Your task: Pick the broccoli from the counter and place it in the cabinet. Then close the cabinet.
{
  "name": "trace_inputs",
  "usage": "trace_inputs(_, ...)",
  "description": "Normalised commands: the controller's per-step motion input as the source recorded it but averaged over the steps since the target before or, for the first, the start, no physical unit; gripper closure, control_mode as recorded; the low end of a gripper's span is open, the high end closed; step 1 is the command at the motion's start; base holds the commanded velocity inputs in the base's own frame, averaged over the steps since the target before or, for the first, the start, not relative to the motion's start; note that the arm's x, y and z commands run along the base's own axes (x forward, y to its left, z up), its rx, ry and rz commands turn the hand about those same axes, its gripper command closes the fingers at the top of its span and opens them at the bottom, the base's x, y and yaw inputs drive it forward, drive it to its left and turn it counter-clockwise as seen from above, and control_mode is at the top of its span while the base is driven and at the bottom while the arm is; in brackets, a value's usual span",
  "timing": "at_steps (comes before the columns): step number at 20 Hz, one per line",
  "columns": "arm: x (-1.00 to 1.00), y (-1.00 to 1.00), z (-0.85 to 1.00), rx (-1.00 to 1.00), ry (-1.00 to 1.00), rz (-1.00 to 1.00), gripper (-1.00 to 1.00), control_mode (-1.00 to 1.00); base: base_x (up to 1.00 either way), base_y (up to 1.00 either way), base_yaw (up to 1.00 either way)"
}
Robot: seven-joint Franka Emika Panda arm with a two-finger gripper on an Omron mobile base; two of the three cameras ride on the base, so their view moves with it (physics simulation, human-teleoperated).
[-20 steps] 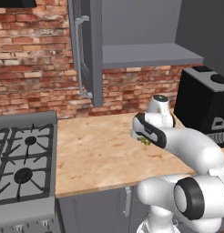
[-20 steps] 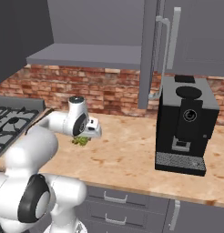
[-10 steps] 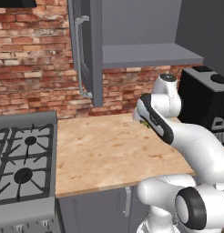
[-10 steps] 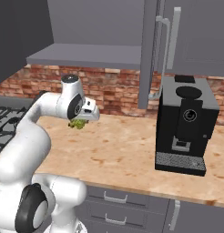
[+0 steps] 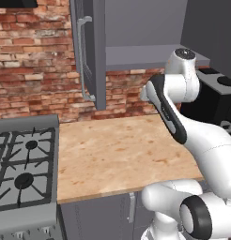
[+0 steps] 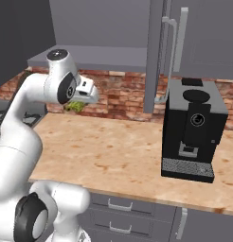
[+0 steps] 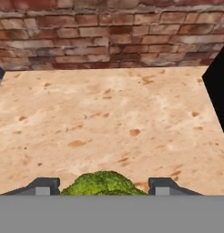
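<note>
Three views, taken in turn: left base view has the arm raised at right of frame above the counter (image 5: 112, 150), w/ the cabinet (image 5: 96, 47) door open at upper centre and its shelf behind the arm. Right base view puts the gripper (image 6: 82, 100) at upper left, clenched on the broccoli (image 6: 76, 106), which hangs well above the counter and below the shelf; coffee machine (image 6: 192, 127) stands centre right. Hand view shows the broccoli's bumpy top at bottom centre between the two fingertips (image 7: 43, 185); risk, imo: it's wide, so it could slip if the hand tilts, or the hand could clip the shelf edge or door going in.
</note>
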Motion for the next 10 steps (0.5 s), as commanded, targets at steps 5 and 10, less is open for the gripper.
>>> trace_inputs(5,-0.28,0.0,1.0,0.0,-0.36,-0.09,1.0,-1.0,0.0,0.0,0.0)
trace_inputs(10,-0.07,-0.01,0.97,0.0,-0.4,-0.1,1.0,-1.0,0.0,0.0,0.0)
